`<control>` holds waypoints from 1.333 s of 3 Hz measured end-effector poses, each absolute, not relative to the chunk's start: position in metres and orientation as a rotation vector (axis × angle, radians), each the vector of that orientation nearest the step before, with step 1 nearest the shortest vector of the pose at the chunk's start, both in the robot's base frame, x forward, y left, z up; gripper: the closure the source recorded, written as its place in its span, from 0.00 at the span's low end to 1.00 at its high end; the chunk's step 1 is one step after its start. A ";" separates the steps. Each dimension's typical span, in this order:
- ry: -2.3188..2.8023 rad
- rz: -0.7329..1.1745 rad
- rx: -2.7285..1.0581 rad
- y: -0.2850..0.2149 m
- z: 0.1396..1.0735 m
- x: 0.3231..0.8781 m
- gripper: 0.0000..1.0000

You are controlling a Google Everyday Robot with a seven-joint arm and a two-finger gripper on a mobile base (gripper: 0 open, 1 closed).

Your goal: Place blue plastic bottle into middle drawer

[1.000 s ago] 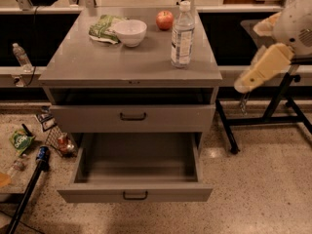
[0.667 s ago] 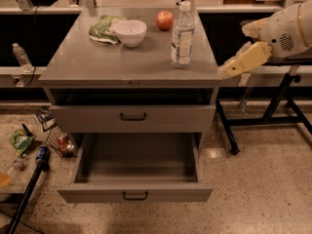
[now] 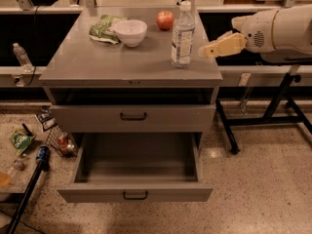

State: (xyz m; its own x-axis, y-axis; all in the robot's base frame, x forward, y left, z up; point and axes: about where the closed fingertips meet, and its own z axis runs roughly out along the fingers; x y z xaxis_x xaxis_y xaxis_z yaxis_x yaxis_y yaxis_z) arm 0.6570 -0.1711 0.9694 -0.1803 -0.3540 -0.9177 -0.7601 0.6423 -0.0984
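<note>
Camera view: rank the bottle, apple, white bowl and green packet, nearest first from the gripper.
The gripper hovers off the right edge of the cabinet top.
1. blue plastic bottle, just to its left
2. red apple, at the back
3. white bowl, further left
4. green packet, leftmost

Cut off at the right edge: the white arm (image 3: 287, 28) behind the gripper (image 3: 205, 50), just right of the blue plastic bottle (image 3: 183, 33). Too small to read: print on the bottle's label. Partly hidden behind the white bowl (image 3: 130, 31): a green packet (image 3: 103, 27). Blurred beyond naming: floor litter (image 3: 20, 140) left of the cabinet (image 3: 97, 65). Cropped at the bottom edge: a black pole (image 3: 27, 191).
</note>
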 end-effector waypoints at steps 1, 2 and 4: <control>1.781 0.468 -0.899 -0.171 0.970 0.657 0.00; 1.758 0.465 -0.932 -0.164 0.962 0.677 0.00; 1.736 0.469 -0.873 -0.148 0.936 0.742 0.00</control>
